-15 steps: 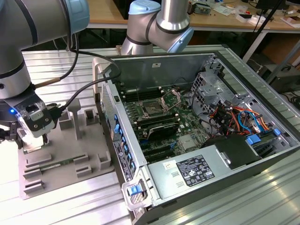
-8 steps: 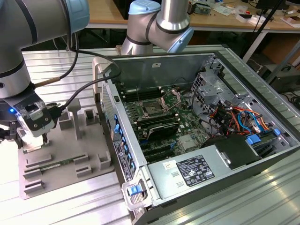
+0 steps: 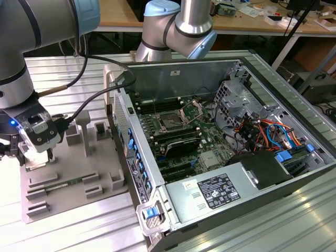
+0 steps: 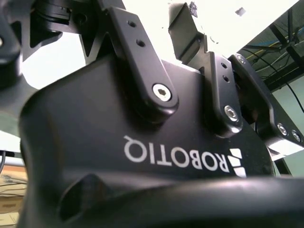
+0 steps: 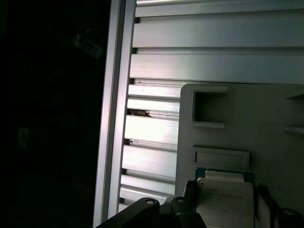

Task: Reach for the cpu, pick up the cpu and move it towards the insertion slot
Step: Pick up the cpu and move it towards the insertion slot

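Ribbed aluminium tabletop, brightly lit with glare at the exterior view's left. Cluttered wooden workbench stands behind it.

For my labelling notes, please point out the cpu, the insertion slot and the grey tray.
cpu [image 5: 223, 202]: first wrist view, silver top.
insertion slot [image 3: 170, 123]: exterior view, dark socket square.
grey tray [image 3: 68, 163]: exterior view, bare surface.

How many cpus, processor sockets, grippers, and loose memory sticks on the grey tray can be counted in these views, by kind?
cpu: 1
insertion slot: 1
gripper: 1
loose green memory stick: 1
Total: 4
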Action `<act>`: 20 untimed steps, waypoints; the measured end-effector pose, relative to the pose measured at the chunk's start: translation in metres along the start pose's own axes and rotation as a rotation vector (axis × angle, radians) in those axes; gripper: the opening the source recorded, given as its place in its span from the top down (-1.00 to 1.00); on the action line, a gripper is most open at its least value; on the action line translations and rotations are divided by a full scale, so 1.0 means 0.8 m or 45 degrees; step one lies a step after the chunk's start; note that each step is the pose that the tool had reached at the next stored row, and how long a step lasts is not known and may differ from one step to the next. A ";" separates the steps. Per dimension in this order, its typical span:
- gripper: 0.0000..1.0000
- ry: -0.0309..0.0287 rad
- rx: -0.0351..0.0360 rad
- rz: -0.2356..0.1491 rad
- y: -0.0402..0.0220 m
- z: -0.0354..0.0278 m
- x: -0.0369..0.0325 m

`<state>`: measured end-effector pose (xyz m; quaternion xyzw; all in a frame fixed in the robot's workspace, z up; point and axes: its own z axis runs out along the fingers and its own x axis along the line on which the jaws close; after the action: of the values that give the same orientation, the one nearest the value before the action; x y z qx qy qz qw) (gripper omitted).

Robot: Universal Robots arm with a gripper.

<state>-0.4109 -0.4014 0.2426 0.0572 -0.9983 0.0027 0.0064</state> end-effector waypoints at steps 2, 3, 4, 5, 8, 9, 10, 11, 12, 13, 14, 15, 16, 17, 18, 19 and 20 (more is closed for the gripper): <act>-0.10 0.0002 0.0001 0.000 0.0000 -0.0011 0.0000; -0.10 0.0002 0.0000 0.000 0.0000 -0.0017 0.0000; -0.10 0.0001 0.0000 0.000 0.0000 -0.0024 0.0000; -0.10 0.0000 0.0000 0.000 0.0000 -0.0027 0.0000; -0.10 0.0003 0.0001 0.000 -0.0001 -0.0047 0.0001; -0.10 0.0002 0.0001 0.000 -0.0001 -0.0055 0.0001; -0.10 0.0002 0.0000 0.000 0.0000 -0.0062 0.0001; -0.10 0.0001 0.0000 0.000 -0.0001 -0.0069 0.0001; -0.10 0.0000 0.0000 0.000 -0.0001 -0.0076 0.0001; -0.10 0.0000 0.0000 0.000 0.0000 -0.0082 0.0001; -0.10 0.0000 -0.0001 0.000 0.0000 -0.0089 0.0001; -0.10 0.0001 0.0000 0.000 -0.0001 -0.0098 0.0001; -0.10 0.0001 0.0000 0.000 -0.0001 -0.0115 0.0002; -0.10 0.0000 0.0000 0.000 -0.0001 -0.0122 0.0002; -0.10 -0.0001 -0.0001 0.000 -0.0001 -0.0126 0.0001; -0.10 -0.0001 0.0000 0.000 -0.0001 -0.0134 0.0002; -0.10 0.0001 0.0000 0.000 -0.0001 -0.0141 0.0002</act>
<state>-0.4109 -0.4014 0.2539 0.0572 -0.9983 0.0027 0.0065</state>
